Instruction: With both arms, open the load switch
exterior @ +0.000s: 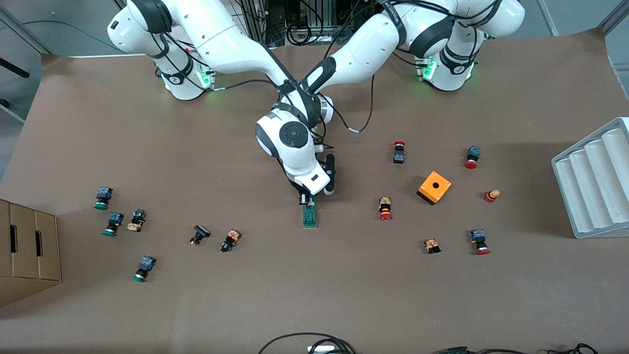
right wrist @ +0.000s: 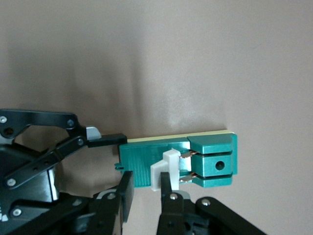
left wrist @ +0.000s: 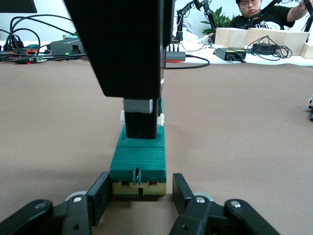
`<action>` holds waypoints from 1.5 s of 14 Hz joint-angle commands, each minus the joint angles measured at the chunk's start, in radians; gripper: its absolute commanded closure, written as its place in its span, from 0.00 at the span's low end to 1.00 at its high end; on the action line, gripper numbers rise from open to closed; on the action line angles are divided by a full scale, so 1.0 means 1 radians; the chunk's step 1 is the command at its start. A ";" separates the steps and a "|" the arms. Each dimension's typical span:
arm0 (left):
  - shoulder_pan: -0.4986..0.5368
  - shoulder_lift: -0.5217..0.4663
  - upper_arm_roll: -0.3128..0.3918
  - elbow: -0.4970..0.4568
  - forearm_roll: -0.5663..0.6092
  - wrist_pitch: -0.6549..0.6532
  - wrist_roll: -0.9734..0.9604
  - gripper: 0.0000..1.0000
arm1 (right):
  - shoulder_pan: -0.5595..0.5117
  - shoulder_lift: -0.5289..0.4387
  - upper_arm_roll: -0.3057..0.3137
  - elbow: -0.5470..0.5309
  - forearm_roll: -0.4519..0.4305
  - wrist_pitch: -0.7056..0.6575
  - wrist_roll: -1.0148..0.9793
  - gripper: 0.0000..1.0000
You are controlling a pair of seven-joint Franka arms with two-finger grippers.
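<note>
Load switch point(exterior: 309, 215) lies mid-tabletop, just under both wrists. To open cleanly: left tool point(left wrist: 139, 193) should hold the green body flat w/o slipping while right tool point(right wrist: 145, 188) lifts the white lever point(right wrist: 163, 168) straight up, no twist. Left tool pinches the body's end; right tool is pressed onto the white lever.

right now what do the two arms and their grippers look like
Both arms are glossy white, rounded and jointed, with black bands at the joints, green lights glowing at their bases and thin black cables trailing along them. The right gripper and left gripper are black linkage fingers with silver pivot screws.
</note>
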 commanded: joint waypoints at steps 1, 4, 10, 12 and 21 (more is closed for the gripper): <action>0.000 0.024 0.010 0.010 0.006 0.013 -0.028 0.42 | 0.013 0.008 -0.005 -0.017 -0.005 0.039 0.011 0.71; 0.000 0.024 0.010 0.010 0.006 0.013 -0.028 0.42 | 0.013 0.014 -0.005 -0.017 -0.004 0.041 0.011 0.71; 0.000 0.024 0.010 0.010 0.006 0.013 -0.028 0.42 | 0.014 0.011 -0.005 -0.017 -0.005 0.047 0.011 0.71; 0.000 0.024 0.010 0.010 0.006 0.013 -0.028 0.42 | 0.011 -0.004 -0.005 -0.017 -0.002 0.038 0.022 0.46; 0.000 0.023 0.010 0.012 0.006 0.013 -0.028 0.42 | -0.033 -0.139 -0.011 -0.014 -0.002 -0.048 0.053 0.00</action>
